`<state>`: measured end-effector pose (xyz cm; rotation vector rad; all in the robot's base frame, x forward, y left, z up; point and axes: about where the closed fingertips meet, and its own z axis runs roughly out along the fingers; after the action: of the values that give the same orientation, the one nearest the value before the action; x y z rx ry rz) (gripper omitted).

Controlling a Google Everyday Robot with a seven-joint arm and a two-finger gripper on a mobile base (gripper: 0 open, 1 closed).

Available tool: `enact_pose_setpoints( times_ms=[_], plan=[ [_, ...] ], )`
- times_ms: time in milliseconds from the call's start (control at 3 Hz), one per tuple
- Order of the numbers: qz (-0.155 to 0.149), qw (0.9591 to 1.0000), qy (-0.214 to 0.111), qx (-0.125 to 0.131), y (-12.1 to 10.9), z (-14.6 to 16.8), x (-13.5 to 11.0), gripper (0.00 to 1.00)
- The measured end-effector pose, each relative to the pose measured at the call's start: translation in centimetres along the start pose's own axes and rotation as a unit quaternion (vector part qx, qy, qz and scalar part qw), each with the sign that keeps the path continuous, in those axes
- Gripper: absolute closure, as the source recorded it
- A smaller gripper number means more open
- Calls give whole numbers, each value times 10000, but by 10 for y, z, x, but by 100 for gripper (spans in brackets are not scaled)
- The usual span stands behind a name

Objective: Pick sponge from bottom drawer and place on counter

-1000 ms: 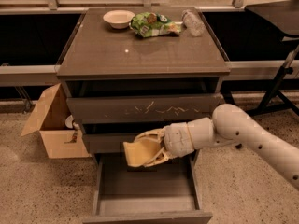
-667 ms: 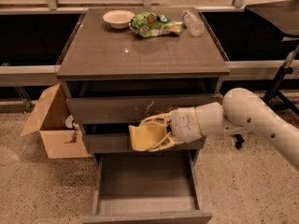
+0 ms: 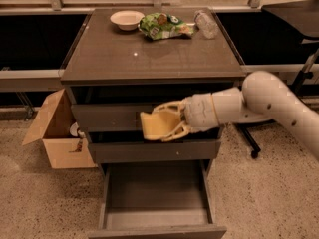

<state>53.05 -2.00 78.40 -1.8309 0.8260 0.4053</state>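
Note:
My gripper (image 3: 167, 121) is shut on the pale yellow-tan sponge (image 3: 153, 124) and holds it in front of the upper two drawer fronts, below the counter's front edge. The white arm reaches in from the right. The bottom drawer (image 3: 157, 214) is pulled out below the gripper, and its box-like interior shows nothing inside. The counter (image 3: 149, 54) is the glossy grey-brown top of the cabinet, above the sponge.
At the back of the counter stand a white bowl (image 3: 126, 19), a green snack bag (image 3: 162, 26) and a clear plastic bottle (image 3: 206, 24). An open cardboard box (image 3: 56, 132) sits on the floor left of the cabinet. A dark table and its leg stand at the right.
My gripper has risen with the sponge, from just above the open bottom drawer up to the level of the upper drawer fronts, and shifted a little to the right.

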Motion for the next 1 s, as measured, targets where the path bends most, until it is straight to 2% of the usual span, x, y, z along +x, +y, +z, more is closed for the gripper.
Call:
enact_pose_setpoints(
  times_ms=[333,667,1000],
  plan=[
    [-119,9996,211,165,-54,-35,4,100],
    [-269,9971,422,582,-111,-71,17,100],
    [-270,9970,423,585,-111,-71,17,100]
  ],
)
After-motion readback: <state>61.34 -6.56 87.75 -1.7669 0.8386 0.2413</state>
